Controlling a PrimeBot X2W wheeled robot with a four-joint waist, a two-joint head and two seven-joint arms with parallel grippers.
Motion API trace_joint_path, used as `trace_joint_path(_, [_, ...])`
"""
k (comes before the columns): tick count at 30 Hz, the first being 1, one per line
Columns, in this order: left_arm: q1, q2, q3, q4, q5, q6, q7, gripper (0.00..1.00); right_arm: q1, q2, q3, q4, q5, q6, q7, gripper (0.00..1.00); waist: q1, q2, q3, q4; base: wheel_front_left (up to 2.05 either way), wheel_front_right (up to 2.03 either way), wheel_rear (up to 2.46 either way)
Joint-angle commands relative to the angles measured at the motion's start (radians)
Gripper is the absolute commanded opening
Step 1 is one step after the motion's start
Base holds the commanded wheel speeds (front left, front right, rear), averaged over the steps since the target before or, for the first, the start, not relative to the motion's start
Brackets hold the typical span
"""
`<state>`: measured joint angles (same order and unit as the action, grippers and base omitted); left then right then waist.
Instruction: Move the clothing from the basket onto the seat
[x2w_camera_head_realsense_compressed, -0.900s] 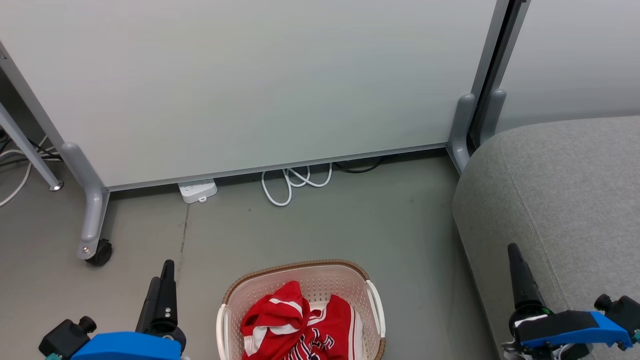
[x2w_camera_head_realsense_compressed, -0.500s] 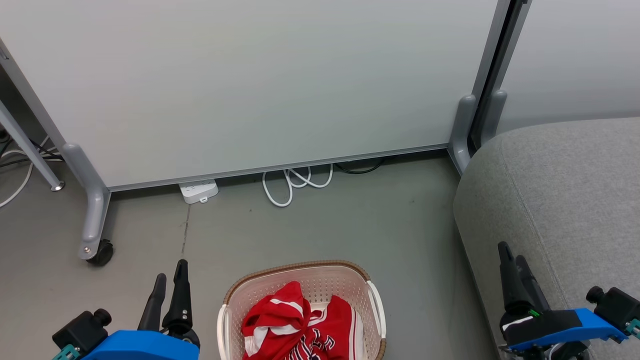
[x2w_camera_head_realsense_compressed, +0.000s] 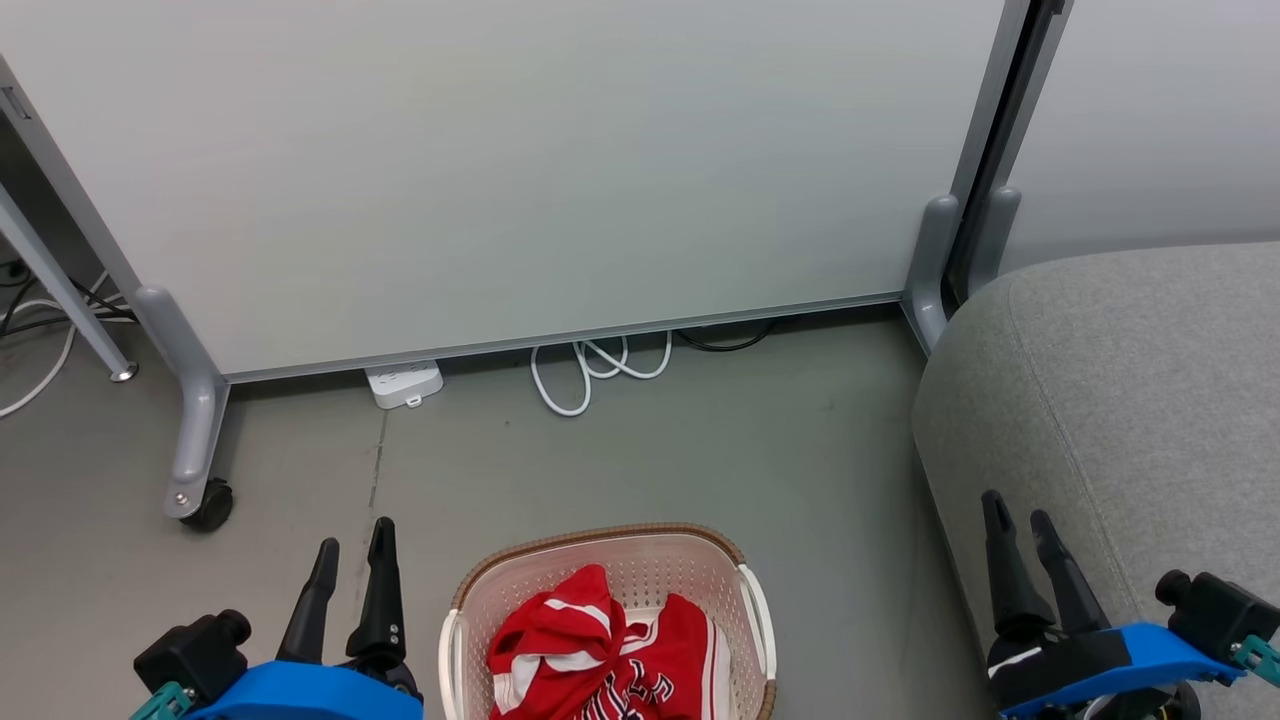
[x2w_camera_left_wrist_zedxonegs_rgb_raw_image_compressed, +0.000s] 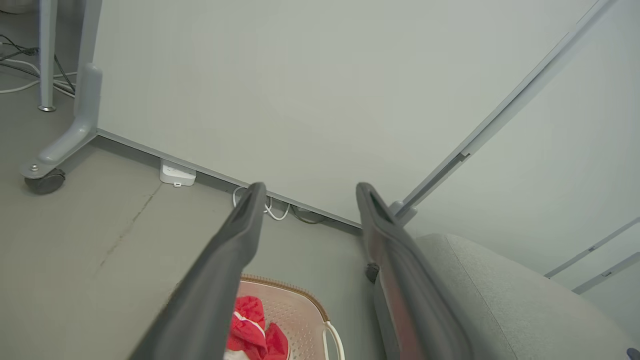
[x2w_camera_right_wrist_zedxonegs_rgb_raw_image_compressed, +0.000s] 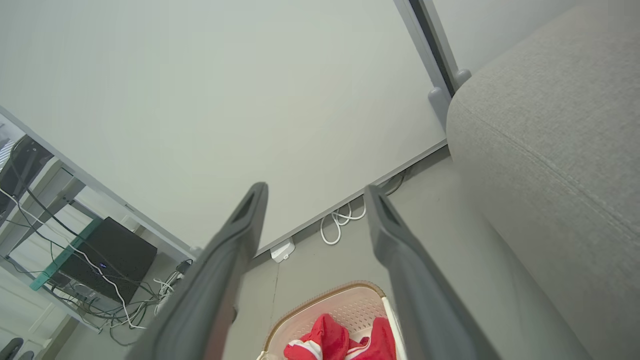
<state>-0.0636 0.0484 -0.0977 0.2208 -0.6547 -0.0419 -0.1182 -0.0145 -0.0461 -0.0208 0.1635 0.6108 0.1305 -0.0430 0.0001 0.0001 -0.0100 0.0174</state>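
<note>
The light is bright, soft and even, seemingly from overhead, for shadows are faint: a thin dark band under the partition (x2w_camera_head_realsense_compressed: 500, 180) along the floor (x2w_camera_head_realsense_compressed: 700, 450), and a soft shade at the foot of the seat (x2w_camera_head_realsense_compressed: 1130, 400). The head view is sharp, down to the holes of the basket (x2w_camera_head_realsense_compressed: 640, 570). In the wrist views the fingers (x2w_camera_left_wrist_zedxonegs_rgb_raw_image_compressed: 225, 280) of the left gripper (x2w_camera_left_wrist_zedxonegs_rgb_raw_image_compressed: 311, 186) and right gripper (x2w_camera_right_wrist_zedxonegs_rgb_raw_image_compressed: 315, 186) are blurred up close, and the partition's straight frame slants toward the edges.
</note>
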Motion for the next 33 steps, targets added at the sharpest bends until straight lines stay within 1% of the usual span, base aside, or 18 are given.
trace_joint_path(1, [-0.001, 0.009, 0.000, -0.012, 0.032, 0.006, -0.012, 1.00, 0.005, -0.004, 0.004, -0.016, -0.034, 0.000, -0.008, 1.00, -0.0001, -0.0001, -0.001, 0.001, 0.00, 0.00, 0.00])
trace_joint_path(17, [0.004, 0.009, -0.024, -0.005, 0.188, 0.008, -0.051, 1.00, 0.025, -0.005, 0.019, -0.037, -0.208, 0.000, -0.019, 1.00, -0.0001, -0.0001, -0.009, 0.012, 0.00, 0.00, 0.00])
trace_joint_path(33, [0.005, 0.006, -0.042, 0.021, 0.311, 0.017, -0.089, 1.00, 0.047, -0.005, 0.011, -0.063, -0.355, 0.000, -0.024, 1.00, -0.0001, -0.0001, -0.013, 0.020, 0.00, 0.00, 0.00])
